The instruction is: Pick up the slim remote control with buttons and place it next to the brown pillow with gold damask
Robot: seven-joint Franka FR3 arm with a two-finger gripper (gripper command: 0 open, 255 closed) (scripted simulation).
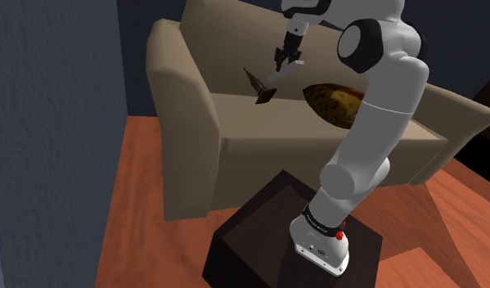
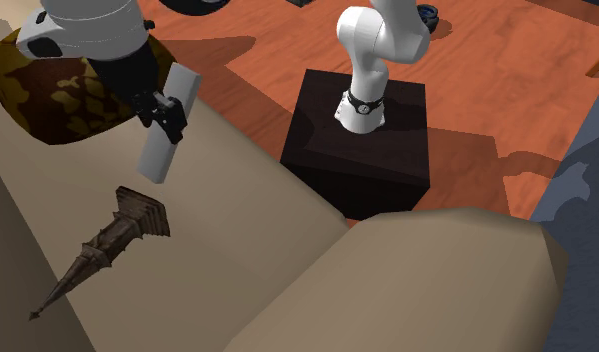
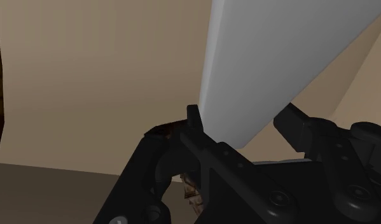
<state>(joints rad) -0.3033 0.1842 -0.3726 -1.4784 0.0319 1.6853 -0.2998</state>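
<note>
Remote control [image 2: 159, 152], drawn as a plain pale slab, is clasped across its middle by the black pincer [image 2: 163, 112], both ends free; it seems lifted off the beige sofa [image 2: 407, 280] ready for carrying; in the second exterior view a dark spiked ornament [image 2: 107, 243] lies on the seat at its seven o'clock; the brown pillow with gold pattern [image 2: 57, 85] rests near at ten o'clock, so the set-down spot looks close; farther off stands the dark stand [image 2: 387, 150].

Slim white remote [image 2: 159, 152] aslant near pillow [image 2: 57, 95]
</note>
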